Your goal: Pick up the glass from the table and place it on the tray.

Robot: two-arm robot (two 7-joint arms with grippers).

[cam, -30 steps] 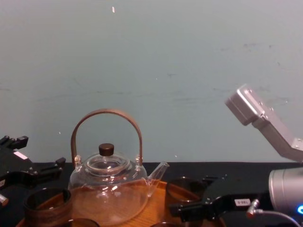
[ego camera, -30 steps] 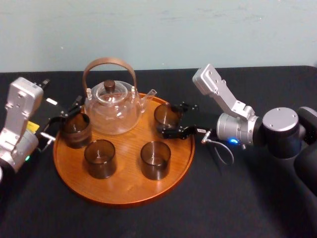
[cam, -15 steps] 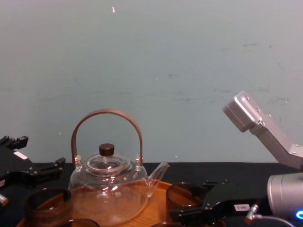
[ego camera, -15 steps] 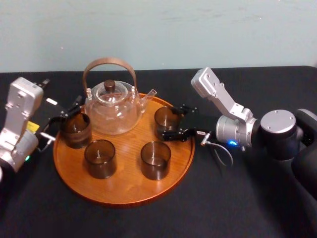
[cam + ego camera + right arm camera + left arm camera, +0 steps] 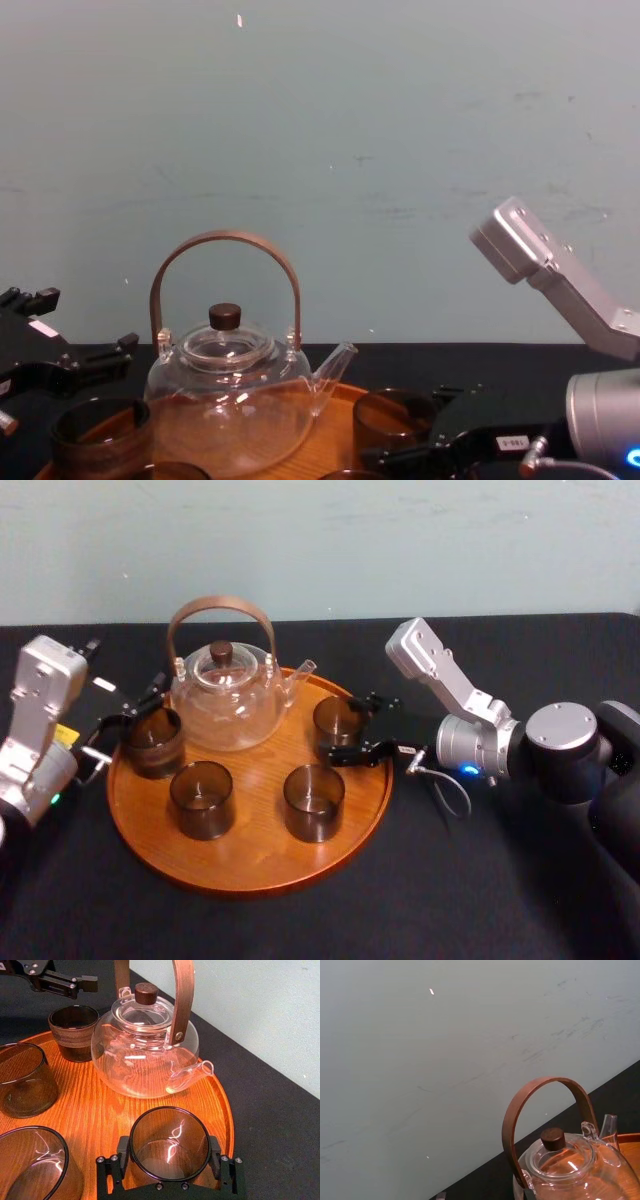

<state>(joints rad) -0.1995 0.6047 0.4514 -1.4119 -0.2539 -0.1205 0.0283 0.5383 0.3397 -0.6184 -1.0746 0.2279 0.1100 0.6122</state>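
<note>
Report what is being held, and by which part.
The right gripper is open around a glass and holds nothing, its fingers on opposite sides of the wall. The left gripper is open and holds nothing.

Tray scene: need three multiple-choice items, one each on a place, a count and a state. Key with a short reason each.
1. The teapot stands:
A) off the tray
B) at the back of the tray
C) at the tray's front edge

2. Glasses on the tray:
A) two
B) three
C) four

3. The glass between the right gripper's fingers is:
A) on its side
B) upright
C) upside down

Key:
1 B, the head view shows the teapot on the wood at the tray's far side.
2 C, two glasses stand in front and one on each side of the teapot.
3 B, the right wrist view looks down into its open mouth, with the right gripper open around it at the tray's right side.

The left gripper hangs open at the tray's left edge.
</note>
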